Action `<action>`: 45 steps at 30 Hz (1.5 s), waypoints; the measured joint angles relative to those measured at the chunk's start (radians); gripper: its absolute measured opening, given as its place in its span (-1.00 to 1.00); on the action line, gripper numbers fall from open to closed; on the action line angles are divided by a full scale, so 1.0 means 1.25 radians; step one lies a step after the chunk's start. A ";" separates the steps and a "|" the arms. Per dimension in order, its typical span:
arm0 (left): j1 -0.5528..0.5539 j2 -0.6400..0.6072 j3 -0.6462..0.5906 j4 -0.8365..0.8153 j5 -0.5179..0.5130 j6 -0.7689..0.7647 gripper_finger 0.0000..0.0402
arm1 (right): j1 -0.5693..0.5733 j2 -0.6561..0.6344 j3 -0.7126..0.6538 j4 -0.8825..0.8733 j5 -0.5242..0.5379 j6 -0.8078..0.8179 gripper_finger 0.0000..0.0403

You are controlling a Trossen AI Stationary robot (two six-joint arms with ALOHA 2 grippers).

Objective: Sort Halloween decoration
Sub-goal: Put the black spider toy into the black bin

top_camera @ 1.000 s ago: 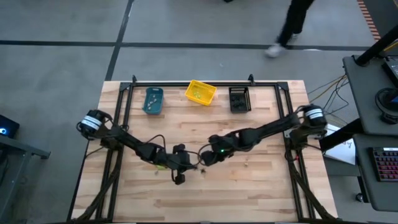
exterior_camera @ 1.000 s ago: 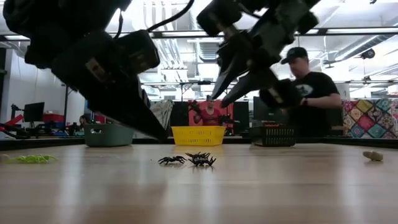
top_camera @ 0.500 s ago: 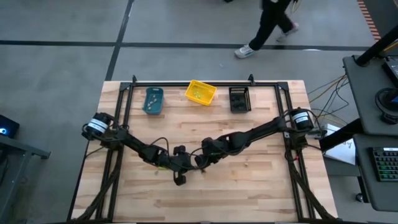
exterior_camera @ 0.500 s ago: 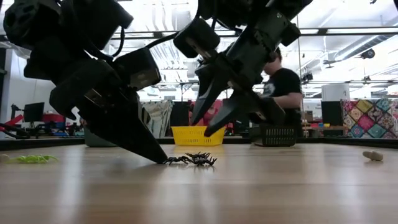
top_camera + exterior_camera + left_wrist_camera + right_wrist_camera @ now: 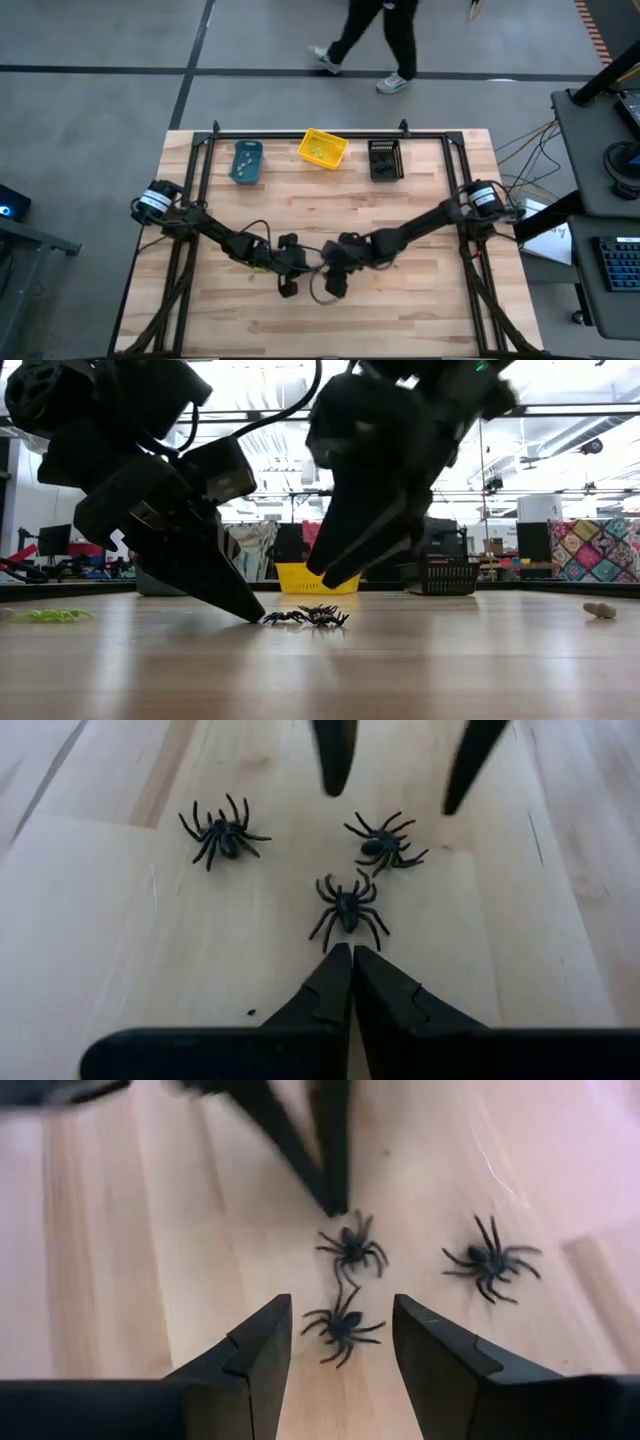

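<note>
Three black spiders (image 5: 347,906) lying loose in a tight cluster on the wooden bench (image 5: 420,300), near its middle, none gripped. Left end effector (image 5: 352,952) fingers pressed together, empty, tips down at the bench just beside the nearest spider; right end effector (image 5: 340,1330) part open, empty, fingers straddling another spider of the cluster from the opposite side. Along the far bench edge: teal bin (image 5: 246,161), yellow bin (image 5: 322,149) and black bin (image 5: 385,158).
</note>
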 joint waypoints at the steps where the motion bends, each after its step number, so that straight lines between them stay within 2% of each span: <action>1: 0.000 -0.002 0.000 -0.001 0.000 0.005 -1.00 | 0.013 0.000 0.000 0.001 0.027 -0.034 -0.19; 5: -0.002 -0.002 -0.001 0.004 0.000 0.007 -1.00 | 0.040 0.000 -0.005 0.000 0.131 -0.099 -0.18; 7: -0.002 -0.002 -0.001 0.006 0.000 0.007 -1.00 | 0.041 0.000 -0.006 0.005 0.152 -0.124 -0.18; 15: -0.002 -0.003 -0.001 0.017 -0.003 0.008 -1.00 | 0.040 0.000 -0.006 0.077 0.152 -0.223 -0.18; 32: -0.002 -0.004 -0.001 0.021 -0.020 0.008 -1.00 | 0.036 0.002 -0.051 0.149 0.152 -0.223 -0.18; 45: -0.005 -0.004 -0.005 0.021 -0.024 0.006 -1.00 | 0.035 0.105 0.005 0.175 0.123 -0.181 -0.23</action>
